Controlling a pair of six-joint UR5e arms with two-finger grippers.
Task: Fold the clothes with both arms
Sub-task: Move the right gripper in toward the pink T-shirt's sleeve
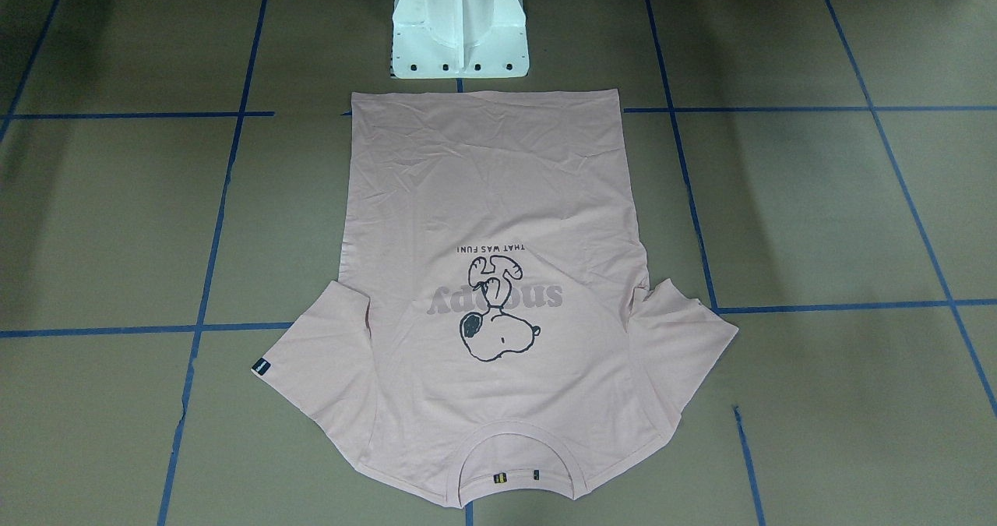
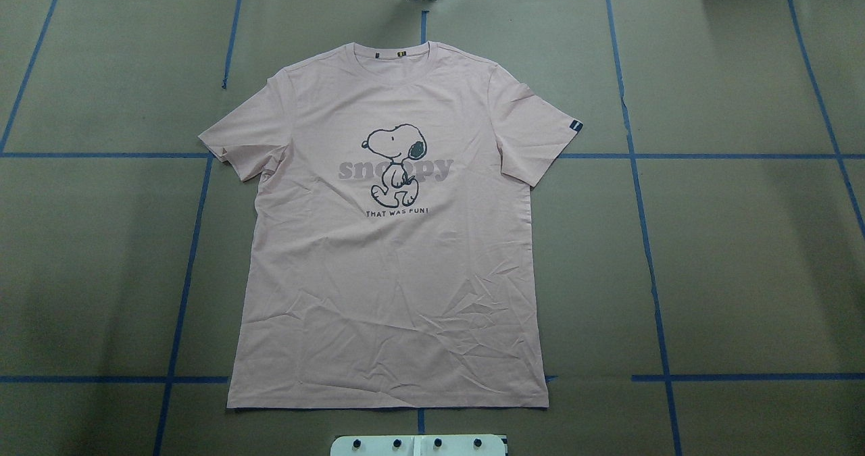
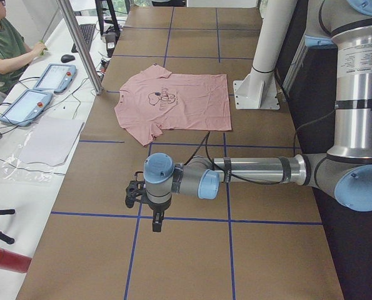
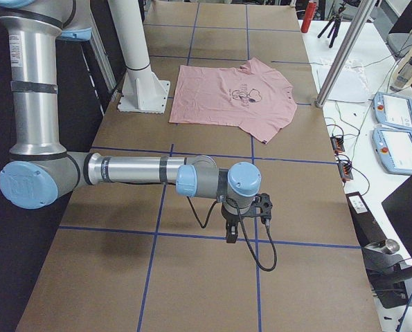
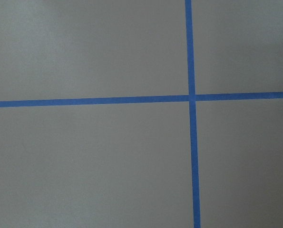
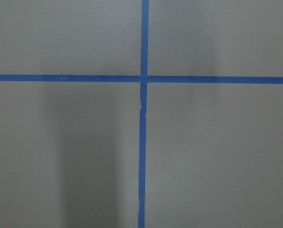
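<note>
The pink shirt (image 2: 392,273) lies flat and unfolded, print up, in the middle of the worktop (image 2: 743,253), with its hem toward the robot's base. The left gripper (image 3: 155,222) hangs over bare worktop well apart from the shirt, and the right gripper (image 4: 231,234) does the same at the other end. Neither touches the cloth. I cannot tell how far their fingers are open. Each wrist view shows only crossing blue tape (image 5: 191,97).

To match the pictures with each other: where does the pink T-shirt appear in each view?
Front-facing: pink T-shirt central, collar at bottom.
Overhead: T-shirt central, collar at top.
Exterior left: T-shirt upper middle.
Exterior right: T-shirt upper middle.
Left wrist: not in it.
Right wrist: not in it.
Shared landmark, exterior views: white robot base by the hem.
</note>
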